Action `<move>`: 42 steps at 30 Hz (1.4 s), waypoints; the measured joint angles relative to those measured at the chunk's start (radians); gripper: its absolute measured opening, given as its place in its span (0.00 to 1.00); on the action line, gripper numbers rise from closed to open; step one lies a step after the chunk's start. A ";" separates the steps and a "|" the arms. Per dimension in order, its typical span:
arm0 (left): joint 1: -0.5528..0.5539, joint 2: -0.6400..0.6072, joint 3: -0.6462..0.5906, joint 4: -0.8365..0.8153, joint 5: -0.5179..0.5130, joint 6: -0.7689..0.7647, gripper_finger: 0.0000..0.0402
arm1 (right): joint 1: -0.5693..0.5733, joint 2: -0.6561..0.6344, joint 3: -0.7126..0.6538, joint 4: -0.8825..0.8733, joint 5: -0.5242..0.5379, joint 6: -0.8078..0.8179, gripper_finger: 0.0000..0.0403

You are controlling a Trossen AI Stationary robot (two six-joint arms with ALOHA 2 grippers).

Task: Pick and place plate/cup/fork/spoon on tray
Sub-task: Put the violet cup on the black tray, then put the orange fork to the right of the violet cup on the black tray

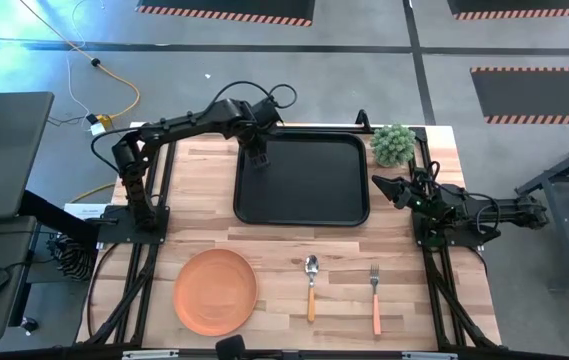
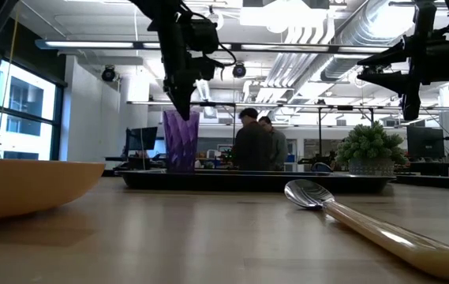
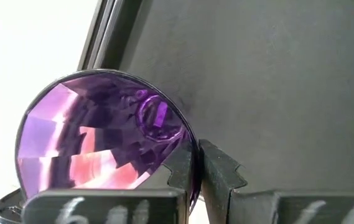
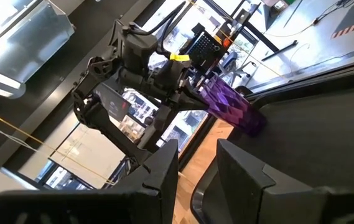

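The purple cup (image 2: 181,140) stands upright in the far left corner of the black tray (image 1: 349,205). My left gripper (image 1: 257,155) reaches down from above it and is shut on its rim. My right gripper (image 1: 382,187) hangs open and empty above the tray's right edge. The orange plate (image 1: 215,291) lies flat on the table near the front edge, at the left. The spoon (image 1: 311,285) and the fork (image 1: 375,295) lie flat to its right, handles toward the near edge. My left gripper holds the cup's rim (image 3: 193,163) on one side, with one finger (image 3: 178,171) inside the cup and the other (image 3: 219,174) outside. The fingers point down from above. The cup is upright, with its base down at the tray floor (image 4: 254,124).
A small green potted plant (image 1: 393,145) stands at the tray's far right corner, close to my right arm. People stand in the room beyond the table (image 2: 254,146). Bare wood lies between the tray and the tableware.
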State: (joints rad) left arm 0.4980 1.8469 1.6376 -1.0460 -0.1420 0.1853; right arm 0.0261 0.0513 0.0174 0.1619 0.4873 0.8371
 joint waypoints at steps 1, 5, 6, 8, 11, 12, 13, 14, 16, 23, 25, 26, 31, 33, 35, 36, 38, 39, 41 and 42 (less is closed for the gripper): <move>0.000 0.000 0.000 -0.001 -0.002 0.000 0.04 | 0.000 0.000 0.000 0.000 0.000 0.000 0.26; 0.000 0.000 0.000 -0.003 -0.002 0.001 0.04 | 0.000 0.000 0.000 0.000 0.000 0.000 0.26; 0.000 0.000 0.000 -0.003 -0.002 0.001 0.04 | 0.000 0.000 0.000 0.000 0.000 0.000 0.26; 0.000 0.000 0.000 -0.002 -0.003 0.001 0.05 | 0.000 0.000 0.000 0.000 0.000 0.000 0.26; -0.001 0.000 0.000 -0.002 -0.004 0.002 0.08 | 0.000 0.000 0.000 0.000 0.000 0.000 0.26; -0.001 0.000 0.000 -0.002 -0.004 0.002 0.08 | 0.000 0.000 0.000 0.000 0.000 0.000 0.26; -0.001 0.000 0.000 -0.003 -0.004 0.002 0.09 | 0.000 0.000 0.000 0.000 0.000 0.000 0.26; -0.001 0.000 0.000 -0.002 -0.004 0.002 0.10 | 0.000 0.000 0.000 0.000 0.000 0.000 0.26; -0.001 0.000 0.000 -0.002 -0.004 0.002 0.12 | 0.000 0.000 0.000 0.000 0.000 0.000 0.26; -0.001 0.000 0.000 -0.002 -0.004 0.000 0.18 | 0.000 0.000 0.000 0.000 0.000 0.000 0.26; -0.001 0.000 0.000 -0.002 -0.004 -0.001 0.19 | 0.000 0.000 0.000 0.000 0.000 0.000 0.26; -0.001 0.000 0.000 -0.002 -0.004 -0.001 0.19 | 0.000 0.000 0.000 0.000 0.000 0.000 0.26; -0.001 0.000 0.000 -0.002 -0.004 -0.001 0.22 | 0.000 0.000 0.000 0.000 0.000 0.000 0.26; -0.001 0.000 0.000 -0.002 -0.004 -0.002 0.22 | 0.000 0.000 0.000 0.000 0.000 -0.001 0.26; -0.001 0.000 0.000 -0.003 -0.004 -0.002 0.23 | 0.000 0.000 0.000 0.000 0.000 -0.006 0.26; -0.001 0.000 0.000 -0.003 -0.004 -0.004 0.23 | 0.000 0.000 0.000 0.000 0.000 -0.007 0.26; -0.001 0.000 0.000 -0.004 -0.003 -0.018 0.24 | 0.000 0.000 0.000 0.000 -0.001 -0.007 0.26; -0.001 -0.001 0.000 -0.005 -0.003 -0.023 0.24 | 0.000 0.000 0.000 0.000 -0.002 -0.007 0.26; -0.001 -0.001 0.000 -0.010 -0.003 -0.028 0.25 | 0.000 0.000 0.000 0.000 -0.018 -0.007 0.26; -0.001 -0.001 0.000 -0.012 -0.003 -0.028 0.25 | 0.000 0.000 0.000 0.000 -0.027 -0.007 0.26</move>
State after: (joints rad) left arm 0.4969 1.8462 1.6375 -1.0579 -0.1450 0.1577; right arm 0.0260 0.0511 0.0174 0.1619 0.4604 0.8299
